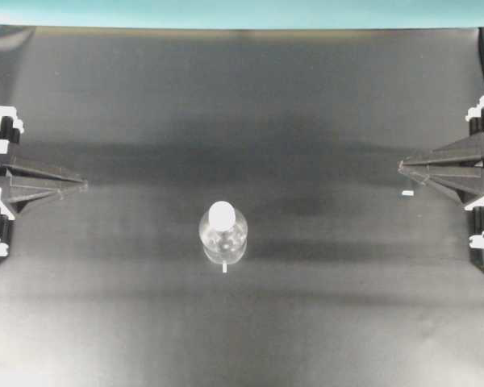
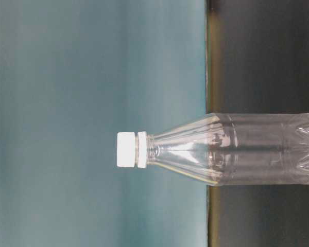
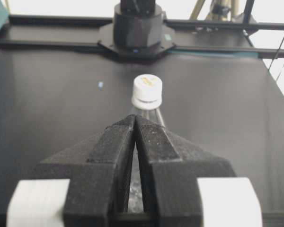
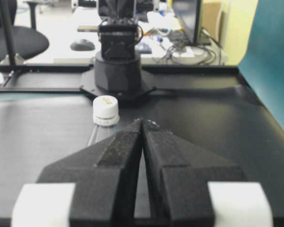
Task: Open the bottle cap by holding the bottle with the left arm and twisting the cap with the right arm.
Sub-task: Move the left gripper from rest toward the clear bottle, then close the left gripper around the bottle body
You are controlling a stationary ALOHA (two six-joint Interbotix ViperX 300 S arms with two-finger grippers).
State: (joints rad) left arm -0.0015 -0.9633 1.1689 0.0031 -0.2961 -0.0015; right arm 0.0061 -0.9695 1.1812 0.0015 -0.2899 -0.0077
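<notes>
A clear plastic bottle (image 1: 223, 238) stands upright near the middle of the black table, its white bottle cap (image 1: 223, 214) screwed on. The table-level view, turned sideways, gives the bottle (image 2: 247, 149) and cap (image 2: 126, 149) close up. At the left edge my left gripper (image 1: 84, 185) is shut and empty, far from the bottle. Its wrist view has the tips (image 3: 135, 117) together, with the cap (image 3: 147, 88) beyond them. My right gripper (image 1: 402, 166) rests shut and empty at the right edge. From its wrist view the tips (image 4: 143, 121) meet, and the cap (image 4: 106, 109) stands ahead to the left.
Small white tape marks lie on the table: one (image 1: 224, 268) just in front of the bottle, one (image 1: 407, 193) near the right gripper. A teal backdrop (image 1: 242, 12) runs along the far edge. Each arm's black base (image 3: 136, 26) (image 4: 117, 71) faces the other across the table.
</notes>
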